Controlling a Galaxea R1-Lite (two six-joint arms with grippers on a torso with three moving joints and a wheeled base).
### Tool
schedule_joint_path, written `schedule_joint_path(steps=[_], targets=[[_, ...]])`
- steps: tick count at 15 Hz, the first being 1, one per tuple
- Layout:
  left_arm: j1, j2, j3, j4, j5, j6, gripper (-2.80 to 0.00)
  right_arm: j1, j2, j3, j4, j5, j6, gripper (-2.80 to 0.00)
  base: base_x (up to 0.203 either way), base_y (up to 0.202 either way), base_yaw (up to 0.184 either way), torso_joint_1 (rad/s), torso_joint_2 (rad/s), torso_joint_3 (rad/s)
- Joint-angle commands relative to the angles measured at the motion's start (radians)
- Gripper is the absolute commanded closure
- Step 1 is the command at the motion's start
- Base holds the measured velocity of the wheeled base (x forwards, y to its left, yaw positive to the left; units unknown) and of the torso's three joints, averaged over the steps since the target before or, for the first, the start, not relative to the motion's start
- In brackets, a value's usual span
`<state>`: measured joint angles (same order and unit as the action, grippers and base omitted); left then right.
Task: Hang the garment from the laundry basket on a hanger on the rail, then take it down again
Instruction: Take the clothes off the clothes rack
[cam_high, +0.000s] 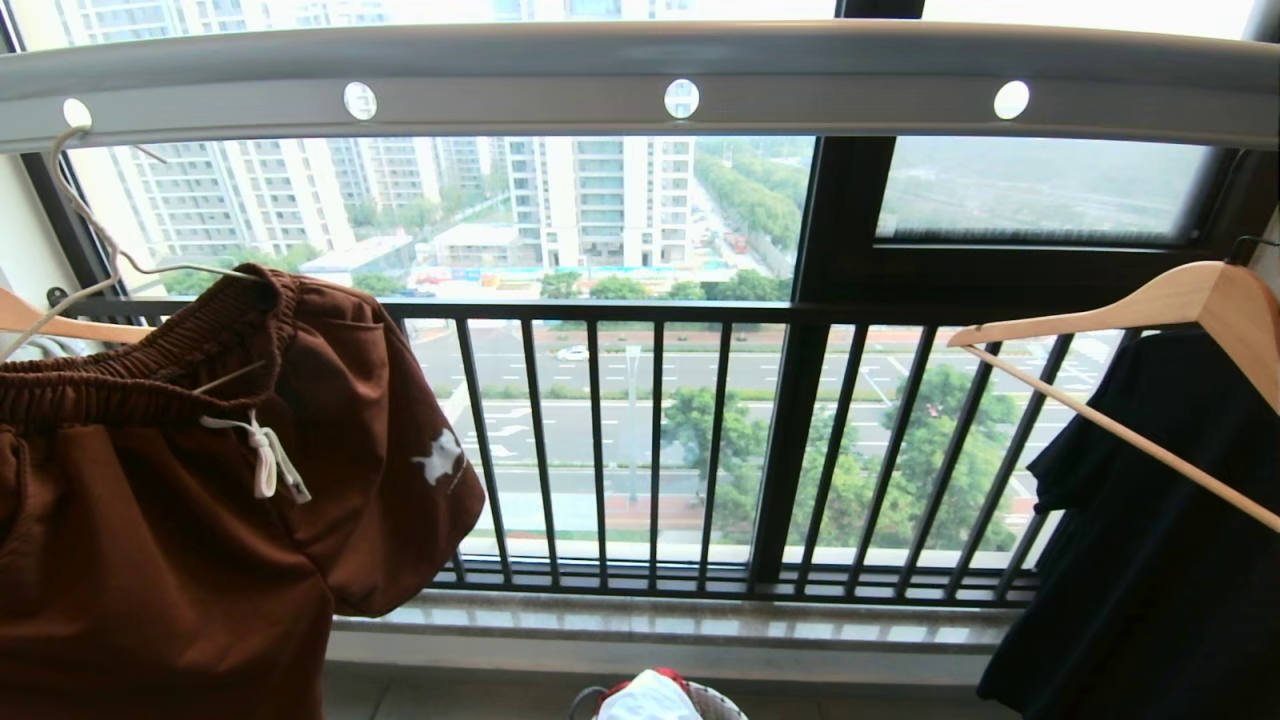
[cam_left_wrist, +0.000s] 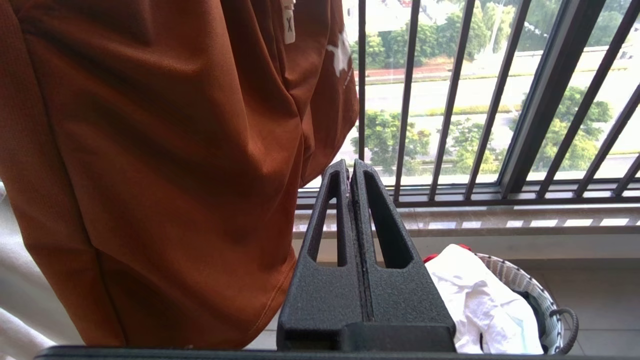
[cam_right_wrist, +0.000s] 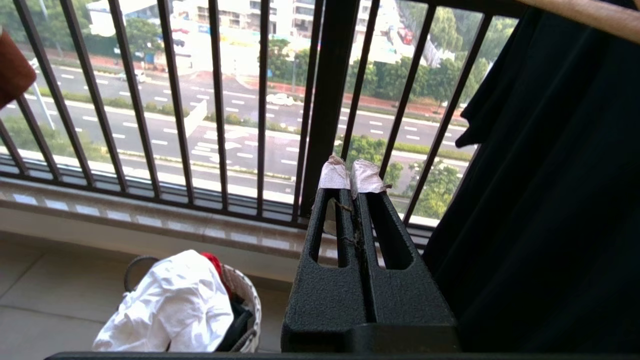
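Observation:
The garment (cam_high: 180, 500), rust-brown shorts with a white drawstring and a white print, hangs at the left on the thin cream wire hanger (cam_high: 90, 225). That hanger's hook sits in a hole of the grey rail (cam_high: 640, 85). The laundry basket (cam_high: 715, 703) stands on the floor below, with a white cloth heaped in it. My left gripper (cam_left_wrist: 350, 167) is shut and empty, low beside the garment's (cam_left_wrist: 165, 165) leg, not touching it. Farther right, my right gripper (cam_right_wrist: 350, 172), with taped tips, is shut on nothing, apart from the basket (cam_right_wrist: 247, 300). Neither arm shows in the head view.
A black garment (cam_high: 1150, 560) hangs on a light-wood hanger (cam_high: 1180, 310) at the right, close beside my right gripper. Another wooden hanger's end (cam_high: 60, 325) pokes out behind the shorts. The black barred window railing (cam_high: 700, 450) and a stone sill (cam_high: 680, 625) close off the far side.

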<state>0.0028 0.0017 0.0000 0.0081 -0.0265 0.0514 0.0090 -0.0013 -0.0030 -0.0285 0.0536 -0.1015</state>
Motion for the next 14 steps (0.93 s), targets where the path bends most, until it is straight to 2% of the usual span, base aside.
schedule_joint_path(steps=[1,5,8,14], targets=[[0.0,0.0,0.0,0.0,0.0,-0.001,0.0,0.0,0.001,0.001,0.046,-0.005,0.003,0.0,0.0,0.0,0.0,0.0,0.0,0.0],[0.0,-0.001,0.0,0.0,0.0,-0.002,0.0,0.0,0.001,0.002,0.037,-0.01,0.015,0.0,0.0,0.0,0.0,0.0,0.0,0.0],[0.0,-0.002,0.0,0.0,0.0,-0.007,0.0,0.002,0.001,0.002,0.038,-0.026,0.062,0.0,0.0,0.0,0.0,0.0,0.0,0.0],[0.0,-0.001,0.0,0.0,0.0,-0.007,0.0,0.002,0.001,0.002,0.036,-0.028,0.072,0.0,0.0,0.0,0.0,0.0,0.0,0.0]])
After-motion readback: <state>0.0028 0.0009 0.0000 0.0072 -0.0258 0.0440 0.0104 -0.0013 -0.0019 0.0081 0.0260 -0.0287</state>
